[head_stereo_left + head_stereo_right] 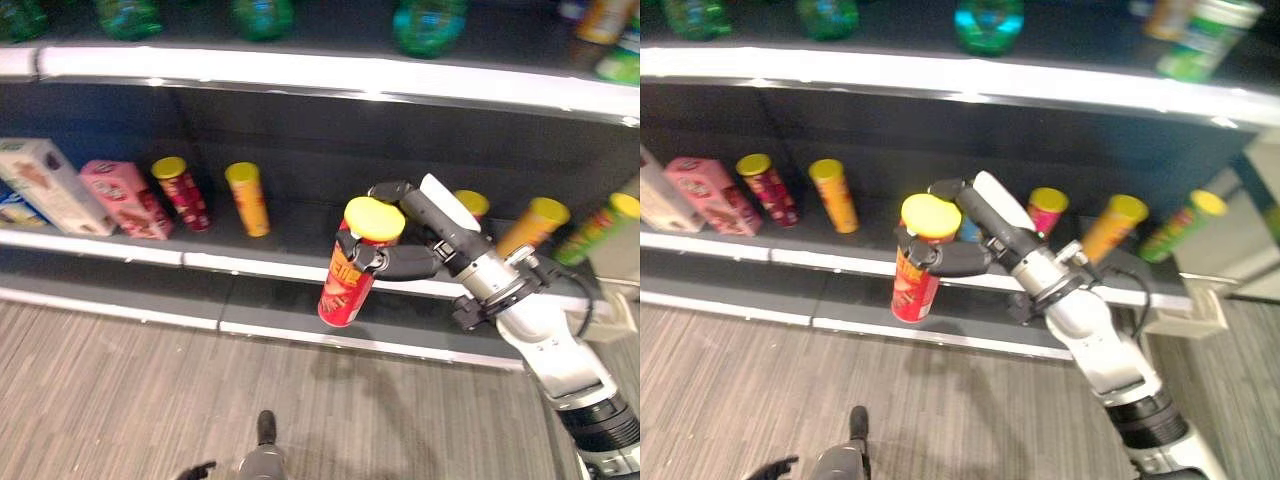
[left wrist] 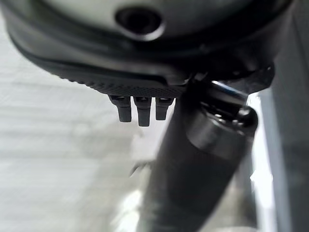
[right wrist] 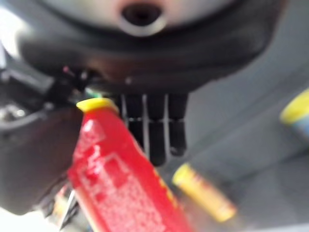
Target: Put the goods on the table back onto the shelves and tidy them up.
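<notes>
Right hand (image 1: 415, 250) holds a red tube can (image 1: 350, 275) with its fingers (image 1: 352, 252) curled around it.
Smooth cylinder, flat yellow lid, tilted before the dark shelf (image 1: 290, 240); left hand (image 2: 140, 104) fingers hang relaxed.

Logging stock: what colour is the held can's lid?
Yellow lid on the red chip can; clearest in the left eye view.

A bare stretch of shelf (image 1: 300, 225) lies between the yellow can (image 1: 248, 198) and the pink can (image 1: 470, 204).

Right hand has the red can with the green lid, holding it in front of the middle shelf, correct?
Not quite: the lid is yellow, not green, as the left eye view shows. The right hand does hold the red can in front of the middle shelf.
</notes>
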`<state>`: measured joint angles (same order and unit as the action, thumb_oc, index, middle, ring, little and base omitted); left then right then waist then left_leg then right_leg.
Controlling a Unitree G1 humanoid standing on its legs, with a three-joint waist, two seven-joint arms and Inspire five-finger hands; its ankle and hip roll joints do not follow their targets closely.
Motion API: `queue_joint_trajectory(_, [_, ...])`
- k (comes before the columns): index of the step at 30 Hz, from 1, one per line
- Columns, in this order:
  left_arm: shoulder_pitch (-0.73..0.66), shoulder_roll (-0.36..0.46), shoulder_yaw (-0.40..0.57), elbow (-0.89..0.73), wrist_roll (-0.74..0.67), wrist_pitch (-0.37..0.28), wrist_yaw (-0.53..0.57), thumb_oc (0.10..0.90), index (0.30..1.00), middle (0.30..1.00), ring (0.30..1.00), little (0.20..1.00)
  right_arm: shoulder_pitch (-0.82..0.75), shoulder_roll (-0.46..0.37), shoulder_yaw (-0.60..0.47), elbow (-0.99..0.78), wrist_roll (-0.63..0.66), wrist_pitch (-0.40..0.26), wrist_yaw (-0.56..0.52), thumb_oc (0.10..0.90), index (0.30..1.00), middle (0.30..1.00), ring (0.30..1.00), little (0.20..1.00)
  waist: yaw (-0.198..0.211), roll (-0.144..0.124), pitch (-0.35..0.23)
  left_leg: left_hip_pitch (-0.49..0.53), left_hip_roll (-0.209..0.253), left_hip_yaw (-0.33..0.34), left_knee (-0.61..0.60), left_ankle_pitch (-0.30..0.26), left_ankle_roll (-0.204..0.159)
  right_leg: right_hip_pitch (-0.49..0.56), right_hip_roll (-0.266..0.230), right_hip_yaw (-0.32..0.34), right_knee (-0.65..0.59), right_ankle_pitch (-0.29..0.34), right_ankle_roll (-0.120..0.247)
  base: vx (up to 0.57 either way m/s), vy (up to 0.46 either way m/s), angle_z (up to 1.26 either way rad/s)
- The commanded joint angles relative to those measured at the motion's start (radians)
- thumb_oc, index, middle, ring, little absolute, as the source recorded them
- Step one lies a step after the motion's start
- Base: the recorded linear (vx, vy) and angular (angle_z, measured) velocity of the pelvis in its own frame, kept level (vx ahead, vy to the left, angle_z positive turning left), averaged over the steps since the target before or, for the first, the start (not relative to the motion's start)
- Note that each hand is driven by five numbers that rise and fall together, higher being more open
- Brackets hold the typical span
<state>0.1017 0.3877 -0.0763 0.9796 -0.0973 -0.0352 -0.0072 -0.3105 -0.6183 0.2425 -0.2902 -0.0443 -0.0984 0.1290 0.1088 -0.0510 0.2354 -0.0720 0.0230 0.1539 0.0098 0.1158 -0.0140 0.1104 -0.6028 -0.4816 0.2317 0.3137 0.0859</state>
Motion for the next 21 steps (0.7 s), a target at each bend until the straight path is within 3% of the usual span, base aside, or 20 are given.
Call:
queue_joint_trajectory(1, [0.060, 0.004, 0.013, -0.063, -0.002, -0.047, 0.034, 0.800, 0.900, 0.900, 0.900, 0.900, -0.213, -0.062, -0.033, -0.020, -0.053, -0.106, -0.128, 0.400, 0.300, 0.300, 0.300, 0.300, -0.003, 0.054, -0.066, 0.127, 0.042, 0.018, -0.094, -0.113, -0.019, -0.078, 0.120, 0.035, 0.038, -0.201, 0.094, 0.00, 0.212, -0.18])
queue_joint_trajectory(2, [0.058, 0.006, 0.015, -0.065, -0.007, -0.047, 0.035, 0.800, 0.900, 0.900, 0.900, 0.900, -0.218, -0.067, -0.031, -0.014, -0.059, -0.106, -0.130, 0.400, 0.300, 0.300, 0.300, 0.300, -0.010, 0.052, -0.055, 0.120, 0.041, 0.024, -0.094, -0.096, -0.011, -0.130, 0.164, 0.084, 0.059, -0.212, 0.068, -0.01, 0.147, -0.17])
queue_joint_trajectory(3, [0.058, 0.006, 0.019, -0.062, -0.013, -0.047, 0.040, 0.800, 0.900, 0.900, 0.900, 0.900, -0.217, -0.063, -0.030, -0.009, -0.058, -0.105, -0.135, 0.400, 0.300, 0.300, 0.300, 0.300, -0.016, 0.054, -0.047, 0.123, 0.038, 0.016, -0.097, -0.094, -0.008, -0.160, 0.205, 0.121, 0.052, -0.236, 0.063, 0.01, 0.107, 0.22])
queue_joint_trajectory(5, [0.062, -0.005, 0.034, -0.063, -0.025, -0.048, 0.052, 0.800, 0.900, 0.900, 0.900, 0.900, -0.239, -0.068, -0.015, 0.003, -0.111, -0.106, -0.165, 0.400, 0.300, 0.300, 0.300, 0.300, -0.003, 0.045, -0.031, 0.123, 0.025, 0.016, -0.097, -0.104, -0.018, -0.184, 0.245, 0.116, -0.068, -0.222, 0.075, 0.08, -0.016, 0.14])
queue_joint_trajectory(6, [0.046, -0.007, 0.038, -0.057, -0.025, -0.051, 0.062, 0.800, 0.900, 0.900, 0.900, 0.900, -0.212, -0.069, -0.022, 0.000, -0.123, -0.108, -0.176, 0.400, 0.300, 0.300, 0.300, 0.300, -0.013, 0.032, -0.017, 0.117, 0.026, -0.020, -0.097, -0.105, -0.024, -0.178, 0.290, 0.212, -0.149, -0.226, 0.092, 0.04, -0.095, 0.18])
queue_joint_trajectory(11, [0.051, -0.013, 0.036, -0.059, -0.031, -0.046, 0.058, 0.800, 0.900, 0.900, 0.900, 0.900, -0.218, -0.069, -0.015, -0.003, -0.136, -0.103, -0.169, 0.400, 0.300, 0.300, 0.300, 0.300, -0.010, 0.020, -0.019, 0.111, 0.026, -0.021, -0.097, -0.098, -0.023, -0.180, 0.299, 0.225, -0.164, -0.213, 0.089, 0.04, -0.080, 0.35])
queue_joint_trajectory(12, [0.065, -0.044, 0.007, -0.069, -0.038, -0.046, 0.061, 0.800, 0.900, 0.900, 0.900, 0.900, -0.209, -0.062, -0.011, -0.022, -0.127, -0.106, -0.165, 0.400, 0.300, 0.300, 0.300, 0.300, -0.002, 0.022, -0.020, 0.067, 0.048, -0.049, -0.097, -0.073, -0.039, -0.147, 0.316, 0.170, -0.227, -0.204, 0.096, 0.08, -0.244, 0.20])
queue_joint_trajectory(14, [0.068, -0.052, -0.002, -0.055, -0.034, -0.043, 0.062, 0.800, 0.900, 0.900, 0.900, 0.900, -0.189, -0.058, -0.013, -0.023, -0.125, -0.109, -0.170, 0.400, 0.300, 0.300, 0.300, 0.300, -0.009, 0.026, -0.027, 0.062, 0.061, -0.054, -0.097, -0.069, -0.047, -0.130, 0.321, 0.147, -0.235, -0.212, 0.094, 0.10, -0.216, 0.39])
queue_joint_trajectory(21, [0.075, -0.047, -0.018, -0.078, -0.028, -0.050, 0.069, 0.800, 0.900, 0.900, 0.900, 0.900, -0.178, -0.041, -0.005, 0.005, -0.210, -0.111, -0.223, 0.400, 0.300, 0.300, 0.300, 0.300, -0.013, 0.038, -0.019, 0.062, 0.070, -0.052, -0.097, -0.071, -0.051, -0.119, 0.325, 0.142, -0.239, -0.219, 0.093, 0.02, -0.044, -0.02])
